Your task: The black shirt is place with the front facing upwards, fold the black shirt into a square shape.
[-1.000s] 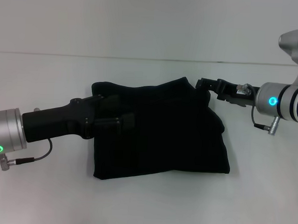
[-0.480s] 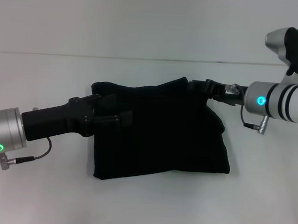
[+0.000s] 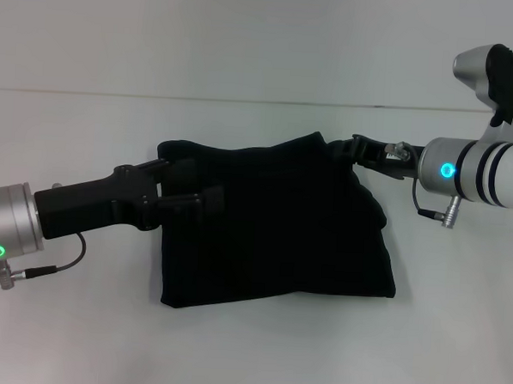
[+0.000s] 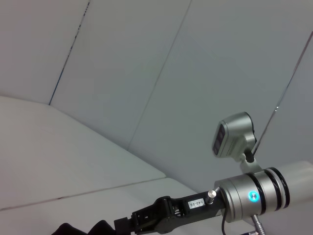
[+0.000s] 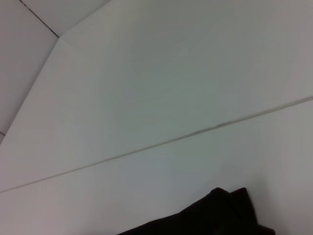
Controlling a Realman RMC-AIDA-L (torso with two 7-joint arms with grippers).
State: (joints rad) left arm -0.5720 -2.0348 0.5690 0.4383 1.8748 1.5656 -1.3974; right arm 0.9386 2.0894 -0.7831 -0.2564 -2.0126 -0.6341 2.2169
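Black shirt (image 3: 280, 228): you have it lying on the white bench (image 3: 248, 355), already folded into a rough, thick rectangle, its far edge bunched and uneven. No lettering or label shows on the side you see.
Left gripper (image 3: 188, 188): your left arm reaches in from the left over the left part of the fold. Its fingers (image 3: 206, 200) stand apart, one over the far-left corner, one in the air above the cloth; they pinch no fabric.
Right gripper (image 3: 349, 149): it comes in from the right to the far-right corner of the shirt, black against black cloth, so you cannot tell how it is set.
Left wrist view: the right gripper (image 4: 129, 225) meets a bump of shirt (image 4: 78, 229).
Right wrist view: only a shirt corner (image 5: 215, 215).
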